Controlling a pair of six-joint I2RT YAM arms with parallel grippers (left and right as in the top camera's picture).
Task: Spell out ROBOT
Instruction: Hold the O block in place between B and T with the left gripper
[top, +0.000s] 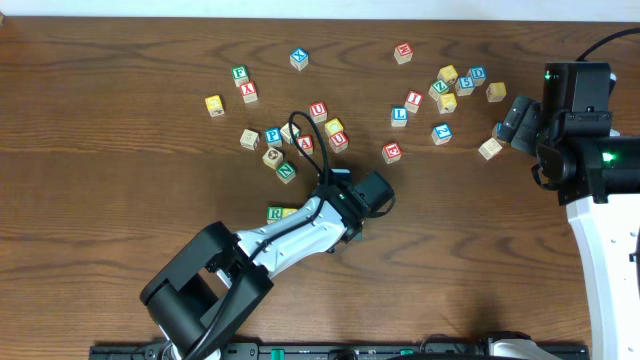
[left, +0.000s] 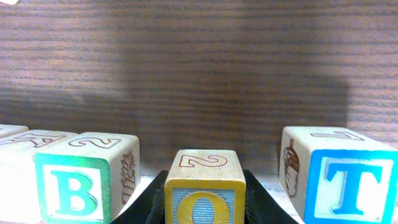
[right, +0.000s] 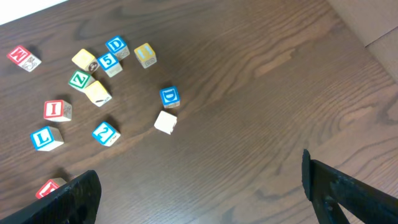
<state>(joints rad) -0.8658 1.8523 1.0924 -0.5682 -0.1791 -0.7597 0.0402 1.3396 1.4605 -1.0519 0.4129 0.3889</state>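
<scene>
In the left wrist view my left gripper (left: 205, 208) is shut on a yellow cube (left: 205, 186) with an O on a blue panel; its black fingers (left: 148, 202) press both sides. This cube sits in the gap between a green B cube (left: 78, 186) on the left and a blue T cube (left: 345, 180) on the right. Another pale cube (left: 18, 155) shows past the B. In the overhead view a green R cube (top: 274, 213) and a yellow cube (top: 290, 212) lie beside my left arm (top: 345, 208), which hides the others. My right gripper (right: 199, 193) hangs open over bare wood.
Loose cubes lie scattered behind the row: a red U (top: 318, 110), a red A (top: 305, 143), a blue L (top: 399, 115) and several more at the back right. Under the right wrist lie a blue D (right: 169, 96) and a plain cube (right: 165, 122).
</scene>
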